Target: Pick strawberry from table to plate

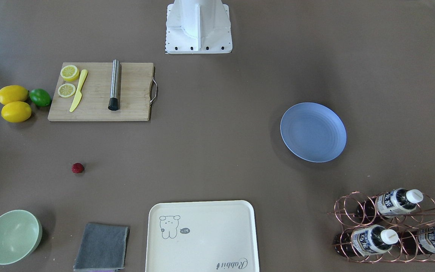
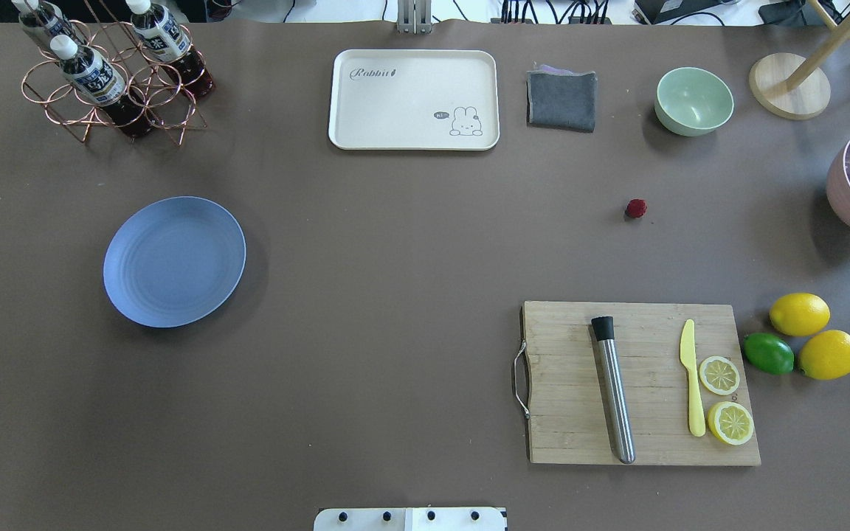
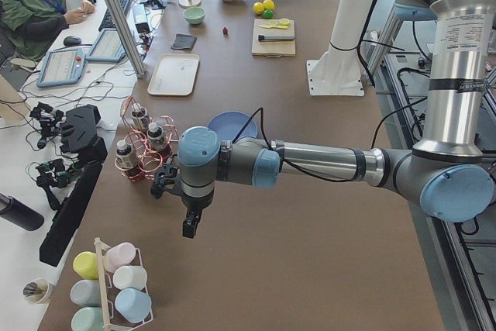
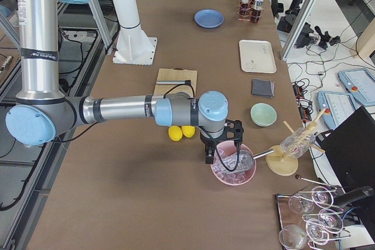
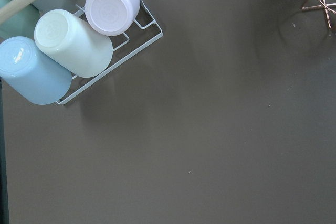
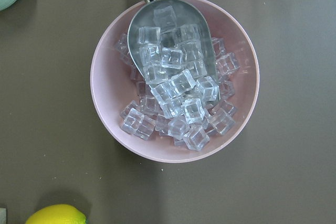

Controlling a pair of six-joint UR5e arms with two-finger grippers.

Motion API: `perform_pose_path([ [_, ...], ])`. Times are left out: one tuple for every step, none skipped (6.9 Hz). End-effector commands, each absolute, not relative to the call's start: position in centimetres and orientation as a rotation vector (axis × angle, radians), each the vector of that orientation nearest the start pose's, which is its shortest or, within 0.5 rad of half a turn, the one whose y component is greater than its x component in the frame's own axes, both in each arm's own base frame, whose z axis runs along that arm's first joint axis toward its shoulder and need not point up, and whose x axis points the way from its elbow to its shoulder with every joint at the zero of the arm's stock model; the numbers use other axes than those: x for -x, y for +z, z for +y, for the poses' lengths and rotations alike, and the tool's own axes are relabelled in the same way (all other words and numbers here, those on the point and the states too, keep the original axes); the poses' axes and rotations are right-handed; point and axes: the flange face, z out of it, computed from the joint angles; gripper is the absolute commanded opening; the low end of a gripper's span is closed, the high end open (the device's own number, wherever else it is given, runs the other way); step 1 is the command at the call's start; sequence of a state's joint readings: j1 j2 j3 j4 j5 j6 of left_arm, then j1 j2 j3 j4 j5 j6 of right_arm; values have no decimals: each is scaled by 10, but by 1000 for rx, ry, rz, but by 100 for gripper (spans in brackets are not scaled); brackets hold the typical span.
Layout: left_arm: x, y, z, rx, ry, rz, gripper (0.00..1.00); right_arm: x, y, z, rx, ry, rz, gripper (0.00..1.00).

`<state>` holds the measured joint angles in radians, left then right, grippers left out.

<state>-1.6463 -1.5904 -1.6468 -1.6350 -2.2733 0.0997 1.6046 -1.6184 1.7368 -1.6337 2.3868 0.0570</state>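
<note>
The strawberry (image 1: pixel 77 168) (image 2: pixel 636 209), a small dark-red berry, lies alone on the brown table (image 1: pixel 217 151), between the cutting board and the green bowl. The light blue plate (image 1: pixel 313 132) (image 2: pixel 174 261) sits bare on the other half of the table. Neither gripper shows in the overhead or front views. In the left side view my left gripper (image 3: pixel 187 225) hangs over the table's left end, near the bottle rack, far from the strawberry (image 3: pixel 225 32). My right gripper (image 4: pixel 209 157) hovers over a pink ice bowl at the right end. Whether either is open or shut I cannot tell.
A wooden cutting board (image 2: pixel 639 383) carries a metal muddler, yellow knife and lemon slices. Two lemons and a lime (image 2: pixel 768 353) lie beside it. A cream tray (image 2: pixel 414 99), grey cloth (image 2: pixel 561 99), green bowl (image 2: pixel 693 101), bottle rack (image 2: pixel 111 74), pink ice bowl (image 6: pixel 173 77) and cup rack (image 5: pixel 68 40) line the edges.
</note>
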Motion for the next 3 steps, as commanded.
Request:
perform_pose_path([
  [107, 607, -503, -218, 81, 685, 98, -77, 606, -470, -38, 65, -817, 100],
  [107, 607, -503, -216, 79, 685, 98, -77, 607, -470, -37, 65, -817, 100],
  [108, 607, -503, -215, 77, 685, 98, -77, 607, -470, -37, 65, -817, 100],
])
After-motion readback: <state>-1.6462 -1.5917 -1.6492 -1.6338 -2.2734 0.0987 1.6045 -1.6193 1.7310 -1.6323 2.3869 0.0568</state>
